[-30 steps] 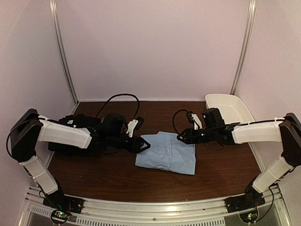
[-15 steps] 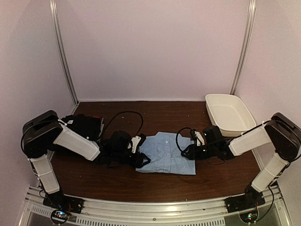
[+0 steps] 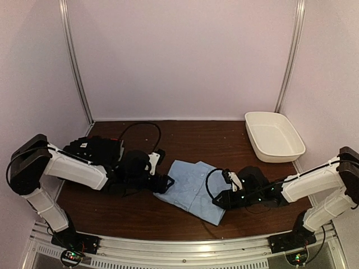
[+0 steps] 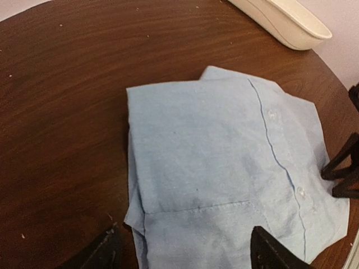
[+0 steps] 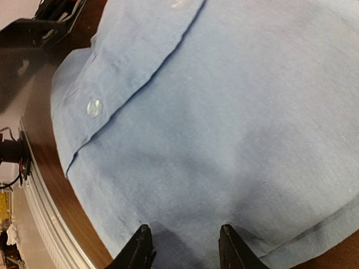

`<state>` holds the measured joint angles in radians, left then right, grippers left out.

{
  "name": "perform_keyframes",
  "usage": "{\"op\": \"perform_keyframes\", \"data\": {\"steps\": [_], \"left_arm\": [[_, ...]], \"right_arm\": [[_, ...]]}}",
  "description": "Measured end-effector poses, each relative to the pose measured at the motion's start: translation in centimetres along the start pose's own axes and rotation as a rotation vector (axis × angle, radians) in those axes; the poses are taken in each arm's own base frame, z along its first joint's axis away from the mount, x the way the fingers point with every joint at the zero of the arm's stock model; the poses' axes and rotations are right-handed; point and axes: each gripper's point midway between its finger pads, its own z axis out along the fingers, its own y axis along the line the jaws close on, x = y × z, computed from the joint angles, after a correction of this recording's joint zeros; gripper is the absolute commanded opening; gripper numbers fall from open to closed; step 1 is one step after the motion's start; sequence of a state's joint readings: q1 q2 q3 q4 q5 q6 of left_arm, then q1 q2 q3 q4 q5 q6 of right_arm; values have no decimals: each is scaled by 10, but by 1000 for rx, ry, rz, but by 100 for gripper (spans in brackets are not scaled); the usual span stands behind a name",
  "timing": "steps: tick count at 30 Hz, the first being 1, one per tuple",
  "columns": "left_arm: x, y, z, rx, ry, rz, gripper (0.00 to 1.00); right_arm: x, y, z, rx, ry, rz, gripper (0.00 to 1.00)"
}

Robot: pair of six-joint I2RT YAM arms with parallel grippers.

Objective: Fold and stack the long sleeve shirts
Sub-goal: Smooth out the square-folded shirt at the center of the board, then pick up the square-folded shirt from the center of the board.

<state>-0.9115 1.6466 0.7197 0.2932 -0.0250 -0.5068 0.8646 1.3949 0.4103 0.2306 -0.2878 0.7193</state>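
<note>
**Speaker 1:** Shifted since a second ago: folded light blue shirt (image 3: 188, 188), now turned at an angle, nearer the front edge of the table (image 3: 224, 140). Both grippers drawn nearer too.

**Speaker 2:** And the fingers?

**Speaker 1:** Left gripper (image 3: 165, 183) at the shirt's left edge, fingers spread wide, holding nothing. Right gripper (image 3: 216, 199) on the near right corner, fingers slightly apart on the cloth; pinching or only pressing, cannot tell.

**Speaker 2:** Anything else?

**Speaker 1:** Black shirt (image 3: 92, 150) heaped far left, partly behind the left arm (image 3: 78, 168). White tub (image 3: 275, 137) far right, well apart.
</note>
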Motion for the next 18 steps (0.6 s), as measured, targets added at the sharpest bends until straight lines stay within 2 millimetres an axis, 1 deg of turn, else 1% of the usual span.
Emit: {"op": "perform_keyframes", "data": {"steps": [2, 3, 4, 6, 7, 8, 10, 11, 12, 13, 14, 16, 17, 18], "left_arm": [[-15, 2, -12, -23, -47, -14, 94], [-20, 3, -18, -30, -65, -21, 95], [-25, 4, -23, -38, -82, -30, 96], [-35, 3, -33, -40, -109, -50, 97], [-38, 3, -36, -39, -116, -57, 97], [-40, 3, -40, -38, -119, -65, 97], [-42, 2, -45, -30, -119, -82, 97], [-43, 0, -47, -18, -120, -91, 97], [-43, -2, -49, -3, -121, -100, 97], [-40, -5, -51, 17, -116, -108, 97], [-36, -6, -52, 31, -109, -116, 97], [-24, -11, -53, 67, -88, -126, 97], [-16, -14, -52, 79, -73, -129, 97], [-8, -17, -52, 93, -57, -128, 97]], "right_arm": [[10, 16, -4, -19, 20, -34, 53], [12, 23, -7, -25, 25, -51, 58], [11, 30, -11, -32, 24, -62, 63], [-1, 41, -20, -28, -7, -87, 74], [-12, 47, -27, -22, -36, -102, 82], [-25, 53, -33, -18, -67, -114, 88], [-56, 63, -46, -6, -135, -133, 97], [-73, 66, -51, 3, -166, -141, 99], [-84, 70, -54, 10, -182, -156, 100], [-106, 61, -57, 44, -213, -151, 100], [-119, 56, -57, 69, -225, -153, 100], [-139, 39, -51, 121, -219, -156, 100], [-146, 29, -44, 146, -202, -158, 100], [-149, 21, -37, 159, -182, -159, 100]]}}
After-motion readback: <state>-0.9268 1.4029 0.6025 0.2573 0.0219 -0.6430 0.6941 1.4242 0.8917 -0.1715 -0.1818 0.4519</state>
